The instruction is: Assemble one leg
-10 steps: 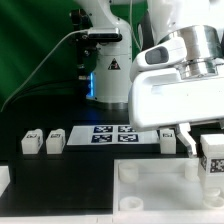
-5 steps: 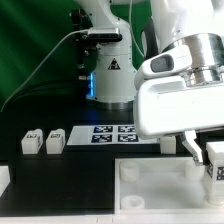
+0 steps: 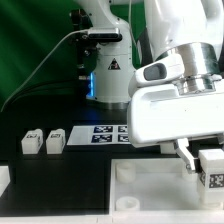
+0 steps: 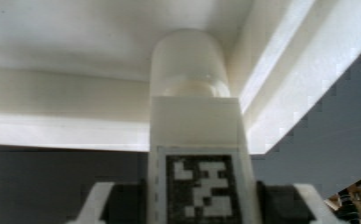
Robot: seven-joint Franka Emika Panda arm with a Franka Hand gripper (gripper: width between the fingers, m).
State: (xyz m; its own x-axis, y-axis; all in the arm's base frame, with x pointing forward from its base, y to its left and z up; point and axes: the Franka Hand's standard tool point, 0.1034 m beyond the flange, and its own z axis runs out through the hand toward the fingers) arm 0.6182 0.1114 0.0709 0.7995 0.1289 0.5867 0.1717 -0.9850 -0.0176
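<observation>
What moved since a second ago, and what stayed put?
The gripper, still shut on the leg, came down a little toward the white tray, carrying the leg lower. The two loose legs on the exterior view's left and the marker board stayed put.

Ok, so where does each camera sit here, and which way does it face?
Exterior view: off the arm, looking across the table at the marker board and tray; shows the arm and gripper.
Wrist view: on the wrist, looking along the gripper; only its fingers show.
Shared: the leg held in the gripper, and the tray.
</observation>
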